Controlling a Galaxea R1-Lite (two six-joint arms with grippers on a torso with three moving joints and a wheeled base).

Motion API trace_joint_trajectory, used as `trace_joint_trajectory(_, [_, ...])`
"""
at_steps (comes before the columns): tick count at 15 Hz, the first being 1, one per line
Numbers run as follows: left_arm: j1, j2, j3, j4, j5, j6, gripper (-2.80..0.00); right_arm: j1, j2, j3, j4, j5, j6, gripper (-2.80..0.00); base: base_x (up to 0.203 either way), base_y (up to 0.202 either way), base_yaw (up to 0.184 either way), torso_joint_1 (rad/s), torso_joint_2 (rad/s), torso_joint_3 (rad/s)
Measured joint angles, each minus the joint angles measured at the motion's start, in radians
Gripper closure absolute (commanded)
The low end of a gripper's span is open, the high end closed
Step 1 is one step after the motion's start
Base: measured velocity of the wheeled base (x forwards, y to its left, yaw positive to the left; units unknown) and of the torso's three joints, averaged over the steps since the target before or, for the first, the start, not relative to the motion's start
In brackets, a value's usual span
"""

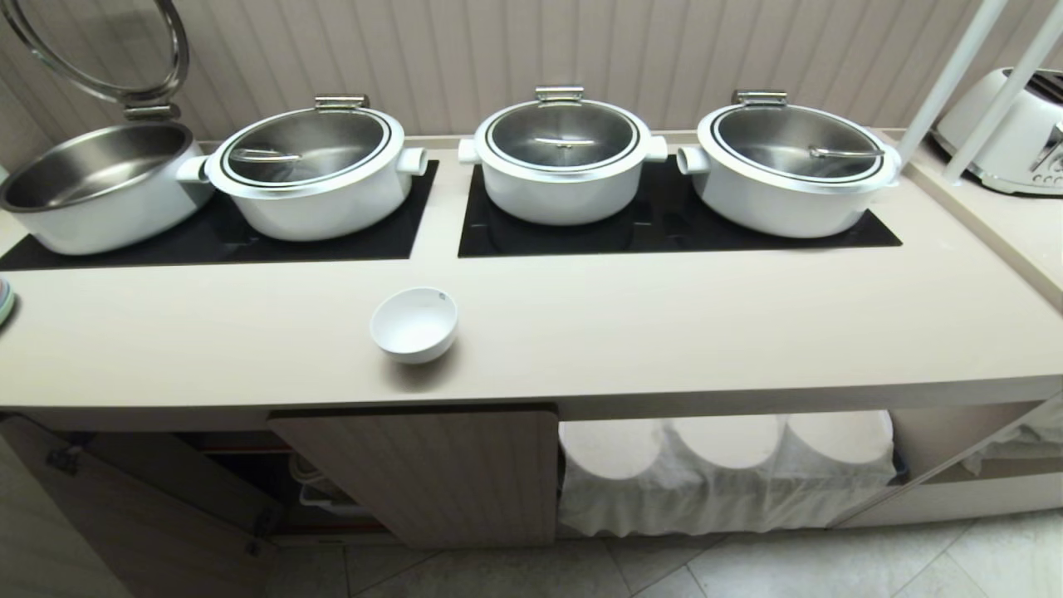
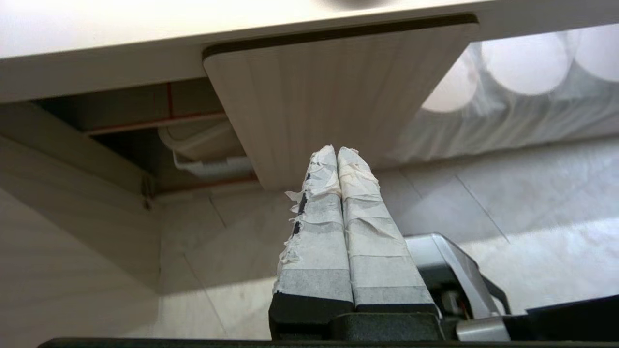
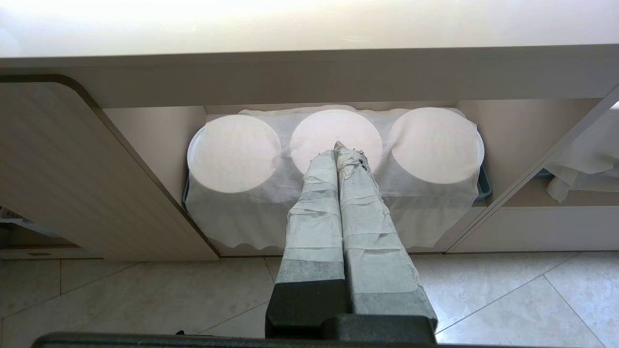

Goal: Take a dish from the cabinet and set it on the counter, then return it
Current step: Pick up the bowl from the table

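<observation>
The dish (image 1: 413, 323), a small white bowl, stands upright on the beige counter (image 1: 664, 332) near its front edge, above the cabinet. One fluted door (image 1: 432, 473) of the cabinet is closed; the left door (image 1: 124, 515) hangs open, showing a dark interior with red-edged shelves (image 2: 159, 123) and a white container (image 2: 203, 150). My left gripper (image 2: 337, 150) is shut and empty, low in front of the closed door (image 2: 333, 101). Shut and empty too, my right gripper (image 3: 337, 147) points at the cloth-draped opening. Neither arm shows in the head view.
Three lidded white pots (image 1: 563, 154) and one open pot (image 1: 91, 191) sit on black panels (image 1: 664, 232) at the back of the counter. A toaster (image 1: 1013, 133) stands far right. White cloth covers round stacks (image 3: 333, 145) in the opening right of the cabinet. Tiled floor (image 1: 747, 565) lies below.
</observation>
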Motion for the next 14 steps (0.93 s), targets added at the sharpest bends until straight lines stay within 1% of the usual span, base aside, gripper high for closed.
trace_joint_trajectory(3, [0.0,0.252,-0.174,0.041,-0.004,-0.035,0.0,0.0,0.0,0.0,0.0,0.0,0.0,0.0,0.0,0.0,0.0,0.0,0.0,0.0])
trace_joint_trajectory(7, [-0.008,0.597,-0.46,0.108,-0.004,-0.106,0.0,0.0,0.0,0.0,0.0,0.0,0.0,0.0,0.0,0.0,0.0,0.0,0.0,0.0])
trace_joint_trajectory(9, [-0.013,0.765,-0.624,0.172,-0.004,-0.15,0.0,0.0,0.0,0.0,0.0,0.0,0.0,0.0,0.0,0.0,0.0,0.0,0.0,0.0])
trace_joint_trajectory(10, [-0.015,0.852,-0.721,0.219,-0.004,-0.182,0.0,0.0,0.0,0.0,0.0,0.0,0.0,0.0,0.0,0.0,0.0,0.0,0.0,0.0])
trace_joint_trajectory(12, [-0.021,1.003,-0.897,0.323,-0.004,-0.246,0.0,0.0,0.0,0.0,0.0,0.0,0.0,0.0,0.0,0.0,0.0,0.0,0.0,0.0])
trace_joint_trajectory(14, [-0.027,1.144,-1.076,0.45,-0.004,-0.291,0.0,0.0,0.0,0.0,0.0,0.0,0.0,0.0,0.0,0.0,0.0,0.0,0.0,0.0])
